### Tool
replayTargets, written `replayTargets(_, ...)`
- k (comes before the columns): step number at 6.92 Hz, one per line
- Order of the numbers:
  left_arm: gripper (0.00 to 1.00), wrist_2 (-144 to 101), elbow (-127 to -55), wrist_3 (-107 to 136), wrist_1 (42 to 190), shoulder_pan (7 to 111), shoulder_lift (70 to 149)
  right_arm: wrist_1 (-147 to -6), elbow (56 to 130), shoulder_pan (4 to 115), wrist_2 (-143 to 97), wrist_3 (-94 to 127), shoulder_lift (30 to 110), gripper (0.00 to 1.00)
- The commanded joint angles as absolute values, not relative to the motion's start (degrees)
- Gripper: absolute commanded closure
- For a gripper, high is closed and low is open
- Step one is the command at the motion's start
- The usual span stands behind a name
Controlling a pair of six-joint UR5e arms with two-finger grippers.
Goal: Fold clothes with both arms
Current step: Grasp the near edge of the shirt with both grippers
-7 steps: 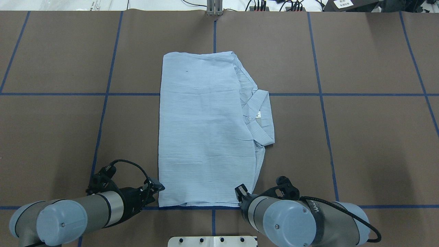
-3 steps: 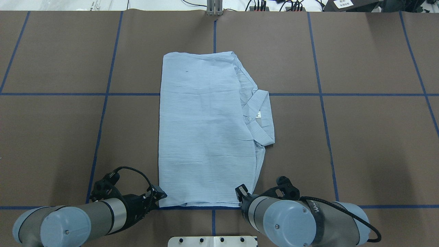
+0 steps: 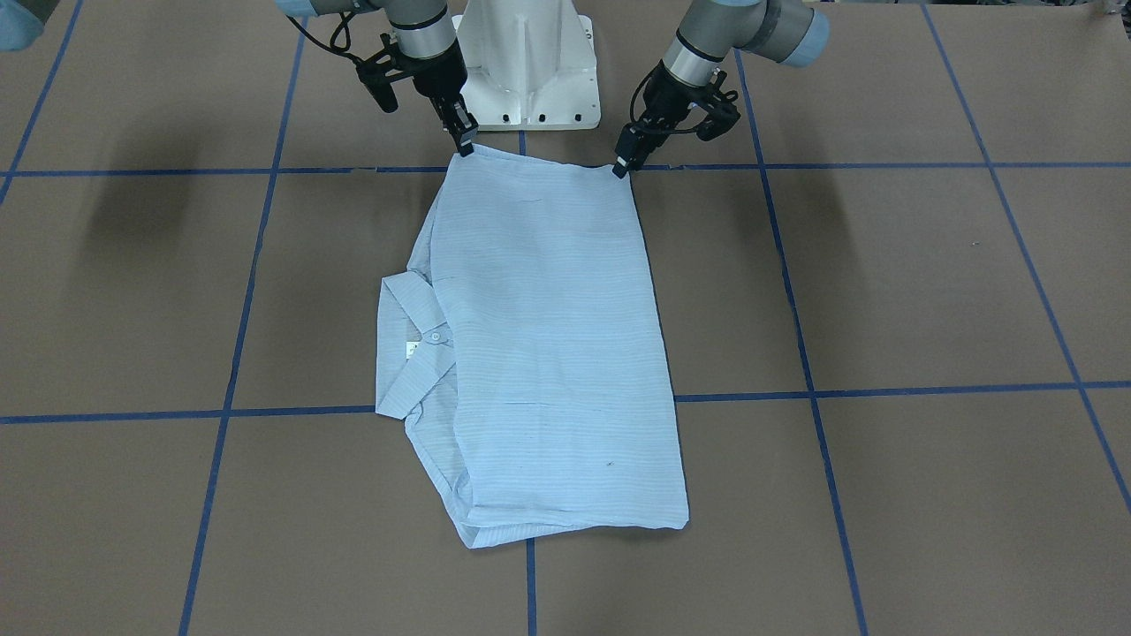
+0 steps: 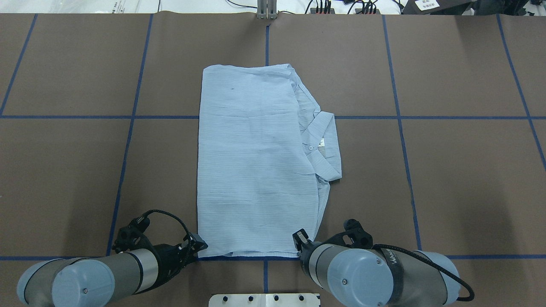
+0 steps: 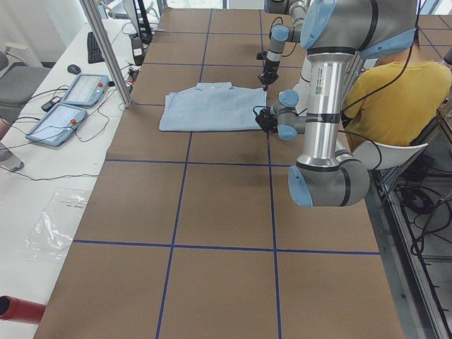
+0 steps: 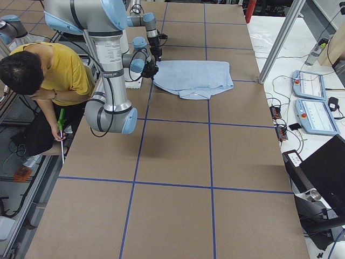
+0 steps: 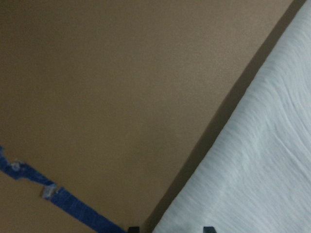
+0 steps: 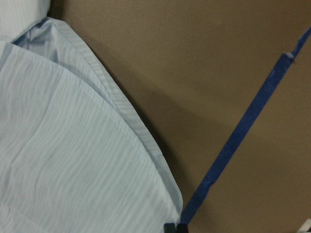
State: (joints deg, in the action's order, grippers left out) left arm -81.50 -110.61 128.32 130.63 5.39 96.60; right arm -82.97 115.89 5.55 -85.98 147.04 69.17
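The light blue shirt [image 4: 256, 162] lies folded into a long rectangle on the brown table, its collar [image 4: 326, 145] sticking out on the right side. My left gripper [image 4: 200, 246] is at the shirt's near left corner. In the left wrist view its fingertips [image 7: 131, 228] stand apart, open, with the shirt [image 7: 252, 170] edge between them. My right gripper [image 4: 299, 238] is at the near right corner. In the right wrist view its tips [image 8: 176, 227] are pressed together right at the shirt [image 8: 73, 145] corner. From the front, both grippers [image 3: 621, 168] [image 3: 465, 146] touch the shirt [image 3: 548, 353] edge nearest the base.
Blue tape lines [image 4: 128, 140] divide the table into squares. The white pedestal base [image 3: 528, 62] stands just behind the shirt's near edge. A person in a yellow top [image 5: 392, 92] sits behind the robot. Control tablets [image 5: 70, 102] lie on the side table.
My left gripper has slid a little back toward the base, up to the shirt's near left corner. The right arm and the shirt have not moved.
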Motion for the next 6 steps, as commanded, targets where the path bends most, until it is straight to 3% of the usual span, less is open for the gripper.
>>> replayTargets(1,0.61,-81.5,-110.6,128.4,130.6,5.4,96.6,-83.0,115.9,5.5,-86.0,147.0,69.1,1.0)
replayTargets(2,0.99,-81.5,-110.6,129.7,130.6,5.4,96.5,-83.0,116.0,5.5,-86.0,147.0,69.1,1.0)
replayTargets(6,1.0,-81.5,-111.4,130.2,130.6,5.4,97.0,-83.0,116.2,5.5,-86.0,147.1,69.1,1.0)
